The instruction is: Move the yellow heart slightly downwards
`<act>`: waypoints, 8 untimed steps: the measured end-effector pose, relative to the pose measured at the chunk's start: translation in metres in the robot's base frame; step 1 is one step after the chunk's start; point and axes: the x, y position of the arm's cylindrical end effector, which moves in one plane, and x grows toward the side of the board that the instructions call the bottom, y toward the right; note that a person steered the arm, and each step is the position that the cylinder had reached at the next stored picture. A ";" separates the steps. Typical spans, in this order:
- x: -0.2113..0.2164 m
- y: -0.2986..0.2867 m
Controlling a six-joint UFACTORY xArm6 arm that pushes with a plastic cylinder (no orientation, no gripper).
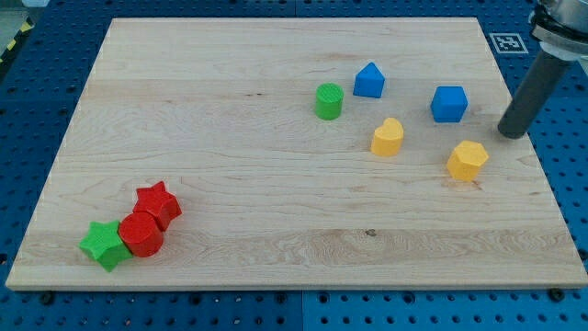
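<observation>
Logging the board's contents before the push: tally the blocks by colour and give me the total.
Red: 2, a star and a rounder block
Green: 2, a star and a cylinder
Blue: 2, a pointed block and a cube
Yellow: 2, a heart and a hexagon
Total: 8
My tip sits right of the blue cube.

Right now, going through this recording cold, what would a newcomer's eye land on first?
Probably my tip, a dark rod coming in from the view's top right and ending just right of the blue cube, above the yellow hexagon. Next, the loose scatter nearby: yellow heart, green cylinder and blue house-shaped block. Last, the tight clump at the bottom left: red star, red block and green star.
</observation>
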 end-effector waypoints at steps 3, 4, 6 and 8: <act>-0.022 -0.086; -0.026 -0.112; -0.024 -0.154; 0.002 -0.151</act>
